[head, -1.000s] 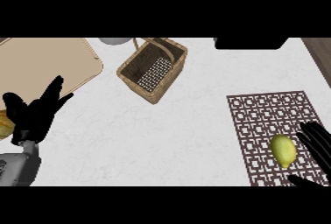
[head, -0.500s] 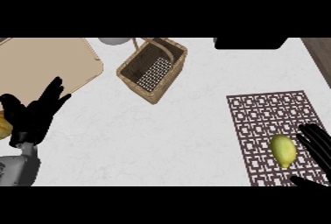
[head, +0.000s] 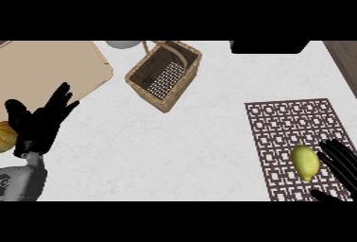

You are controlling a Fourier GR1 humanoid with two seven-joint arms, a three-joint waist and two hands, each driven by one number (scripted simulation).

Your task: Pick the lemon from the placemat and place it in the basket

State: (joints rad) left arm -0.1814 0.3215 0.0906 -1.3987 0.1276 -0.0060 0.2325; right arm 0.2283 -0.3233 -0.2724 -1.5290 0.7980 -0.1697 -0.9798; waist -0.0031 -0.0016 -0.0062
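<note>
A yellow-green lemon (head: 304,162) lies on the dark patterned placemat (head: 293,123) at the lower right. My right hand (head: 340,165) is right beside the lemon on its right, fingers straight and thumb below it, not closed round it. A woven wicker basket (head: 165,74) stands tilted at the upper middle of the counter, with nothing showing inside. My left hand (head: 38,123) rests open at the far left, fingers up, far from both.
A tan cutting board (head: 49,71) fills the upper left. An orange rounded object (head: 5,136) shows at the left edge behind my left hand. A grey round thing (head: 124,44) and a black block (head: 268,46) sit at the counter's far edge.
The view is essentially unchanged, so the basket, placemat and lemon sit in about the same places. My right hand stays beside the lemon; the left hand is still.
</note>
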